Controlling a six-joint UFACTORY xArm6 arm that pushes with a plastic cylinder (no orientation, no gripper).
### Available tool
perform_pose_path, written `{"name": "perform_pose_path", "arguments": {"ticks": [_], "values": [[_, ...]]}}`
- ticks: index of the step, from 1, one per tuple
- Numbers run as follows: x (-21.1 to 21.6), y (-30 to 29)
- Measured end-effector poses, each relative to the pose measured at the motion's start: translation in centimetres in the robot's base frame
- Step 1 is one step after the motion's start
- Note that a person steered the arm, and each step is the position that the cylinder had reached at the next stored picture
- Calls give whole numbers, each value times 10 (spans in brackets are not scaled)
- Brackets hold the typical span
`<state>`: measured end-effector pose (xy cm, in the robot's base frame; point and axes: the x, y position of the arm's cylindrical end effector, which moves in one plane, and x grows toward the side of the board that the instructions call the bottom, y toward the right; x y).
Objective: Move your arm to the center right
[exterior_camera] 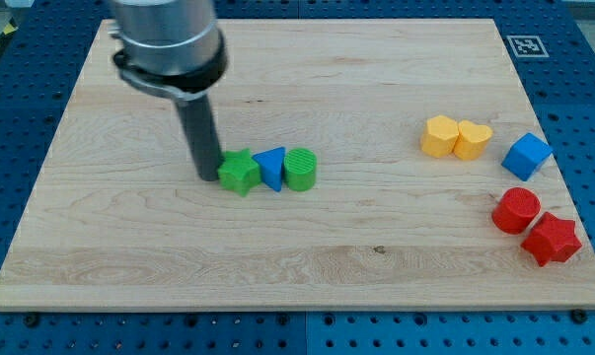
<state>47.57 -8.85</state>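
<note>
My tip point(209, 176) sits left of the middle of the table point(307, 266), touching the green star block point(239, 173). I have no hand, only a rod holding nothing. The move has not begun. Next I slide right, toward the bare spot near the yellow blocks point(456, 137).

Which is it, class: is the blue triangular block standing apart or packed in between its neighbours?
Packed in: the blue triangular block sits between the green star block and the green cylinder, touching both.
</note>
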Motion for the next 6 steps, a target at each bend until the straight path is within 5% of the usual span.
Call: {"name": "perform_pose_path", "arguments": {"ticks": [2, 3, 6], "values": [[-27, -24], [-79, -13], [-98, 297]]}}
